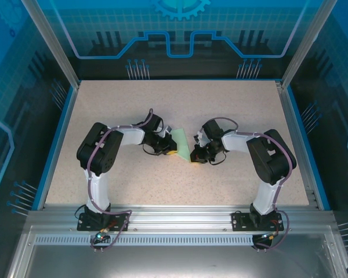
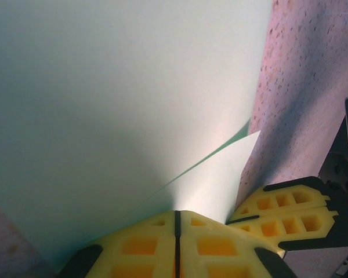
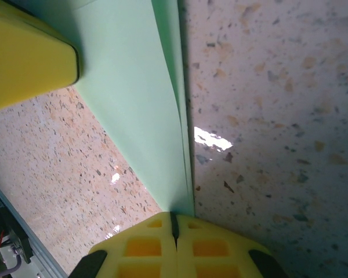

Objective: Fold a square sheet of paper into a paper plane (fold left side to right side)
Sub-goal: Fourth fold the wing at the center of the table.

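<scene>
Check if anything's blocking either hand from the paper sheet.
Nothing visible stands in the way. The left hand is pressing on top of the square sheet of paper and the right hand is closed directly on it, one from each side. The part of the sheet between them lies over the table.

- left arm (image 1: 101,153) bent, elbow toward left edge of table (image 1: 238,107), forearm reaching inward.
- left gripper (image 1: 170,152) low at table centre, jaws nearly shut and pressing on top of the square sheet of paper (image 1: 182,141).
- right arm (image 1: 267,156) mirrored; right gripper (image 1: 195,160) clamped on it, just beside.
</scene>
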